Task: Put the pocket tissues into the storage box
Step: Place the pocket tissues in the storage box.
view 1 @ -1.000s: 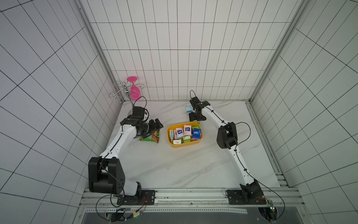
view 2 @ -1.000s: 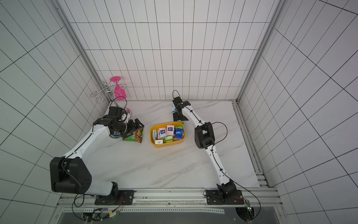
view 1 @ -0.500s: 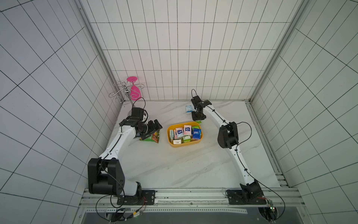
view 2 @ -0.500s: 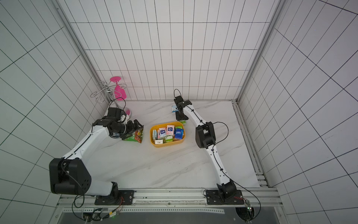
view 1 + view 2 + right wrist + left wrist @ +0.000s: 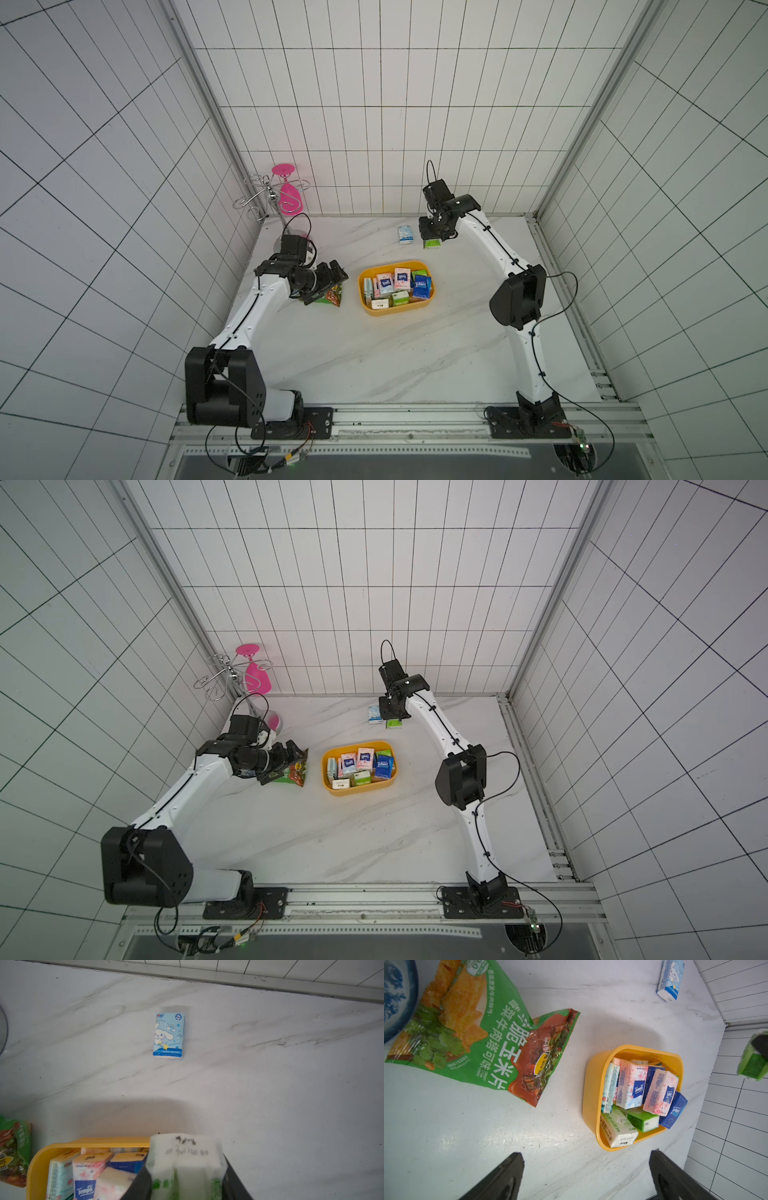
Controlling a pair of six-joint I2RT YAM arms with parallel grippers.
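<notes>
The yellow storage box [image 5: 395,312] [image 5: 357,791] [image 5: 591,1088] [image 5: 39,1163] stands mid-table and holds several pocket tissues [image 5: 395,284] [image 5: 639,1095] in pink, dark blue, green and white. My right gripper [image 5: 432,237] [image 5: 392,717] [image 5: 185,1172] is shut on a green-and-white packet [image 5: 432,245] [image 5: 185,1157] [image 5: 753,1061], held above the table behind the box. A light blue packet [image 5: 405,235] [image 5: 374,715] [image 5: 670,979] [image 5: 168,1035] lies flat near the back wall. My left gripper [image 5: 336,276] [image 5: 297,756] [image 5: 586,1167] hangs open and holds nothing, left of the box.
A green-and-orange snack bag [image 5: 332,296] [image 5: 293,775] [image 5: 477,1028] lies under my left gripper. A blue-and-white dish [image 5: 396,995] sits beside the bag. A wire rack with a pink glass [image 5: 282,195] [image 5: 249,675] stands in the back left corner.
My right jaws have closed on the green-and-white packet, and the gripper has risen well above the table with it. The left arm has barely moved.
</notes>
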